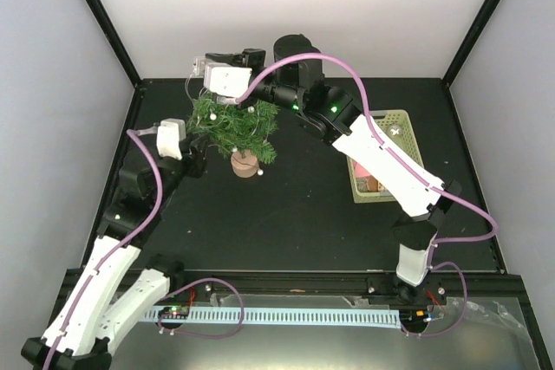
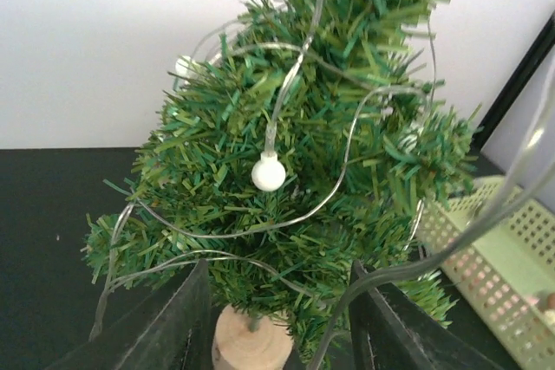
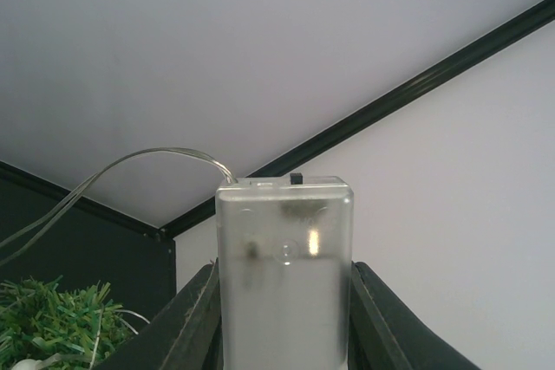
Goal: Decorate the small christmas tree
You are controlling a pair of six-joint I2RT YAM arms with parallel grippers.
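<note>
The small christmas tree (image 1: pixel 234 126) stands on its round wooden base (image 1: pixel 246 165) at the back left of the table. A thin light string (image 2: pixel 299 214) with white bulbs (image 2: pixel 268 172) winds around its branches (image 2: pixel 303 127). My left gripper (image 2: pixel 279 322) is open just in front of the tree's lower branches and base (image 2: pixel 251 346). A strand of the string crosses its right finger (image 2: pixel 395 327). My right gripper (image 3: pixel 284 322) is shut on the string's frosted battery box (image 3: pixel 284 266), held up behind the tree's top (image 1: pixel 199 68).
A pale green lattice basket (image 1: pixel 401 132) with items inside sits at the right under the right arm, and its corner (image 2: pixel 494 283) shows beside the tree. White walls with black frame posts close in the back and sides.
</note>
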